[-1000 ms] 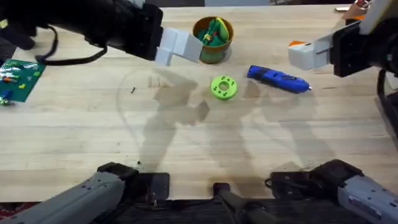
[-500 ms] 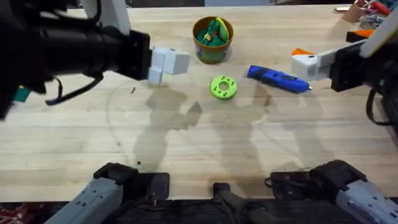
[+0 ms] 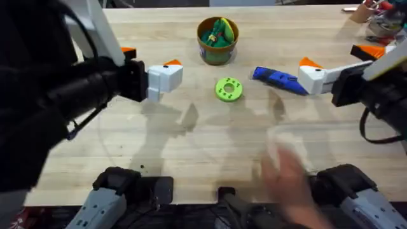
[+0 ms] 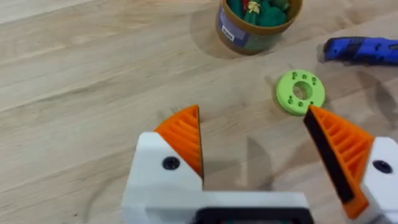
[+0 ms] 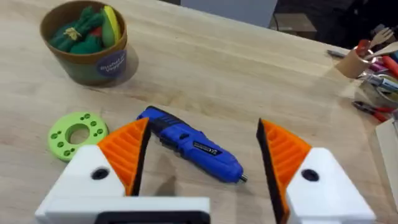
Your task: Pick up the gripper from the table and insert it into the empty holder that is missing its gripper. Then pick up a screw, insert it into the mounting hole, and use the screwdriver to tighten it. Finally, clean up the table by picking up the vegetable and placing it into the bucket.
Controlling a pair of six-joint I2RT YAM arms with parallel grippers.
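Observation:
The yellow-brown bucket (image 3: 217, 49) stands at the far middle with green toy vegetable pieces (image 3: 219, 32) inside it; I also see this bucket (image 4: 249, 38) and its vegetable pieces (image 5: 78, 31) from the wrists. The blue screwdriver (image 3: 276, 77) lies right of the bucket. My right gripper (image 5: 202, 155) hovers open over the screwdriver (image 5: 193, 146), one orange pad on each side. My left gripper (image 3: 151, 58) hangs open above bare wood, left of the bucket. The screw is hidden under my left arm. The loose gripper and its holder are out of view.
A flat green disc with holes (image 3: 229, 89) lies in front of the bucket. A blurred hand (image 3: 286, 172) reaches in over the table's near edge. A cup of pens (image 5: 364, 59) stands at the far right.
My left gripper has drawn back from the bucket toward the left and near side. The right gripper drifted slightly over the screwdriver. A hand has appeared at the near edge.

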